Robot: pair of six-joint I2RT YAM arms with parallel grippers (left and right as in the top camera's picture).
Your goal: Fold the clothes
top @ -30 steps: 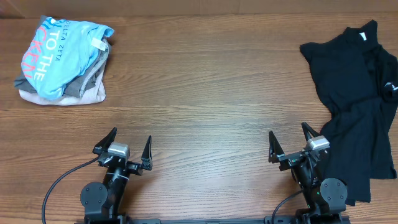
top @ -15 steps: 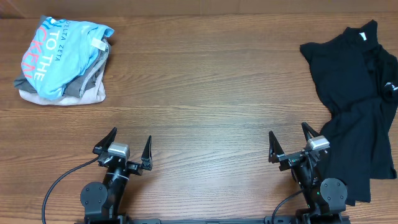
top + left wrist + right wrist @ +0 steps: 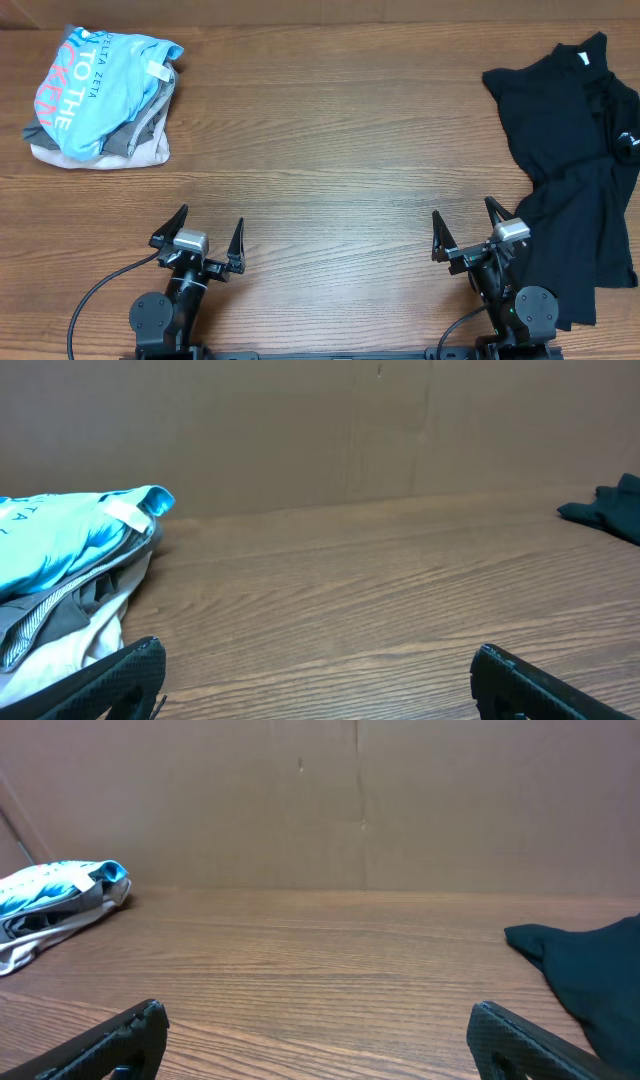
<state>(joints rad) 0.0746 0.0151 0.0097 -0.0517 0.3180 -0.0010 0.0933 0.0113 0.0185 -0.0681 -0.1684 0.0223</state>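
Observation:
A crumpled heap of black shirts lies at the right edge of the table, a white neck tag showing near its top; its edge shows in the right wrist view as black cloth. A folded stack at the far left has a light-blue lettered tee on grey and beige garments, also seen from the left wrist as the stack. My left gripper stands open near the front edge, nothing between its fingers. My right gripper is open too, just left of the black heap.
A brown cardboard wall rises behind the wooden table. A black cable trails from the left gripper toward the front left.

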